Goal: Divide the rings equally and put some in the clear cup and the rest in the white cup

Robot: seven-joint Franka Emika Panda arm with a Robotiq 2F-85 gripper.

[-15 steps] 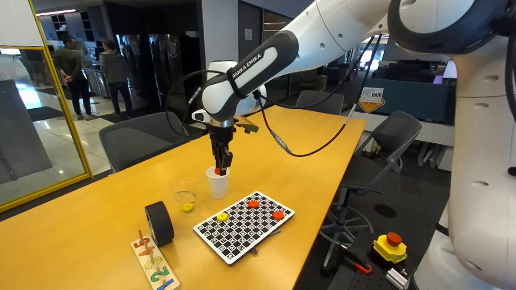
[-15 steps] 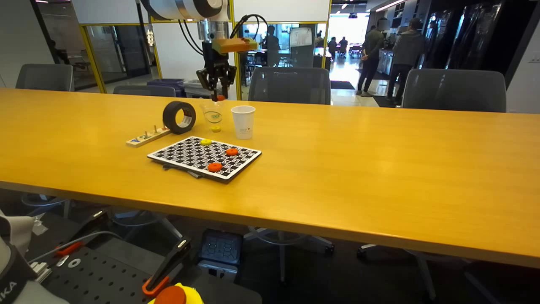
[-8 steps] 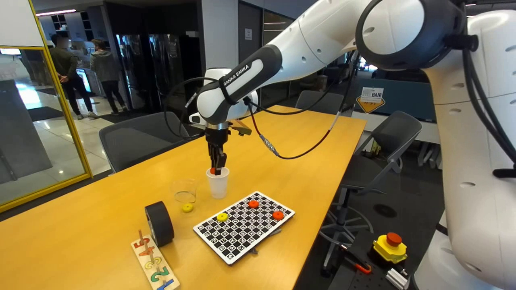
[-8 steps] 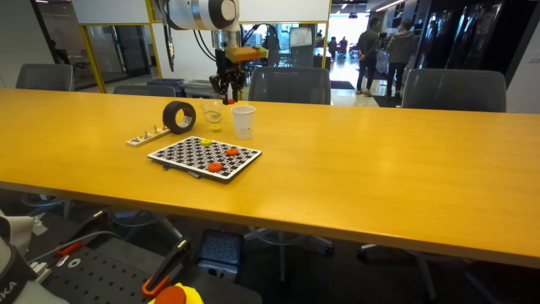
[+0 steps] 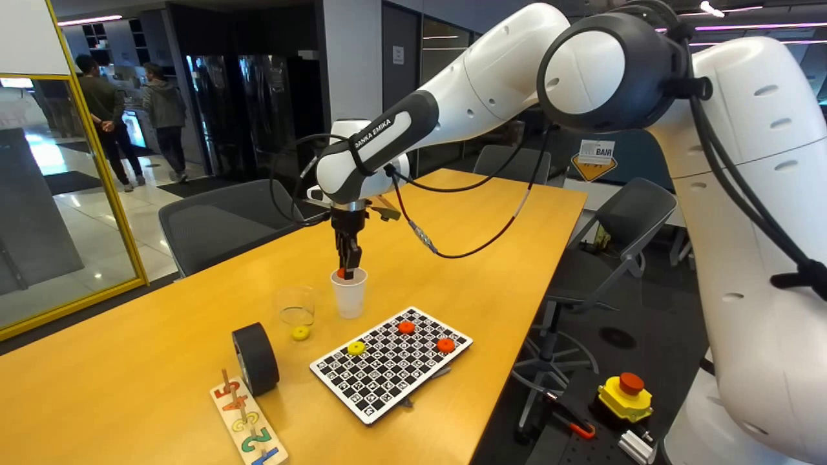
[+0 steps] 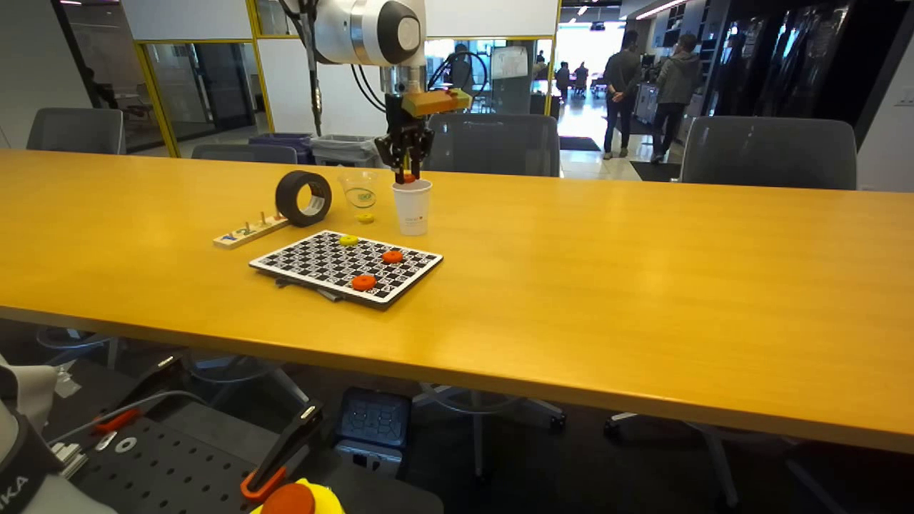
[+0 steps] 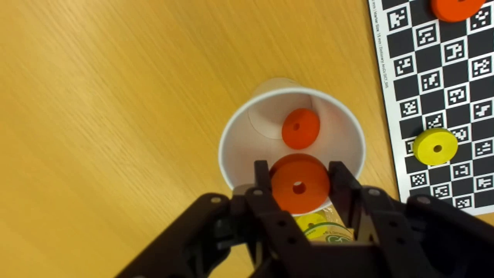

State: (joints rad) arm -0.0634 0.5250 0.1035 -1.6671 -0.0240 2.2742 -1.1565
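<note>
My gripper [image 7: 298, 166] is shut on a red ring [image 7: 299, 202], held flat at the mouth of the white cup [image 5: 350, 298]. The gripper [image 6: 408, 176] shows over this cup [image 6: 412, 210] in both exterior views. Another red ring [image 7: 303, 133] lies inside the white cup. The clear cup [image 6: 357, 187] stands beside it, with a yellow ring [image 5: 300, 332] at its bottom; the wrist view shows this cup partly, behind the fingers. Two red rings [image 5: 406, 327] [image 5: 445, 345] and a yellow ring [image 5: 356, 348] lie on the checkered board.
The checkered board [image 5: 387, 368] lies close to the white cup. A thick black roll [image 5: 256, 358] stands on edge near the clear cup, beside a wooden number board with pegs [image 5: 249, 420]. Chairs [image 6: 489, 143] stand along the table's far side.
My gripper, with the red ring in it, has moved from beside and behind the white cup to over its mouth, and slightly lower. The cups and the other rings have stayed put.
</note>
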